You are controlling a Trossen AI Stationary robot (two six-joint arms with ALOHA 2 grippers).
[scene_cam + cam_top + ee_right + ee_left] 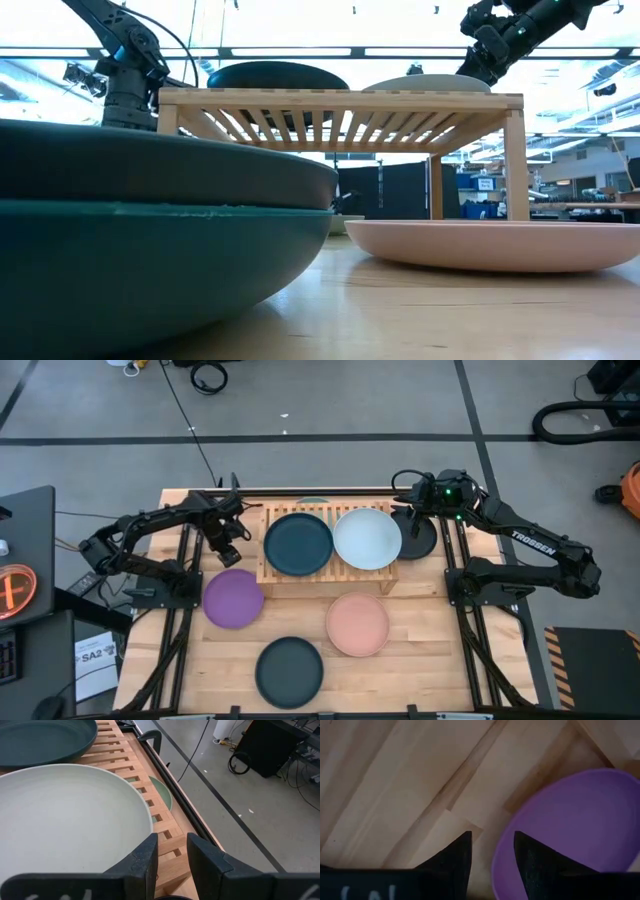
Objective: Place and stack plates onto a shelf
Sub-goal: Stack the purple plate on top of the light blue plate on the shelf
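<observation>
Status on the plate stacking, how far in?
Done: dark teal plate and pale plate sit side by side on the shelf. In hand: nothing; the left gripper hangs over the purple plate, jaws open. Left: purple, salmon plate, charcoal plate.

The light wooden tabletop [420,660] carries a low slatted shelf [330,575] near its far edge, with a dark teal plate [298,543] and a pale blue-white plate [367,538] lying side by side on its slats. Directly on the tabletop lie a purple plate [233,598] just left of the shelf, a salmon pink plate [357,624] in front of it, a charcoal plate [289,671] near the front edge, and another dark plate [420,538] just right of the shelf. A mint green plate [162,792] shows partly beneath the shelf's far side.
</observation>
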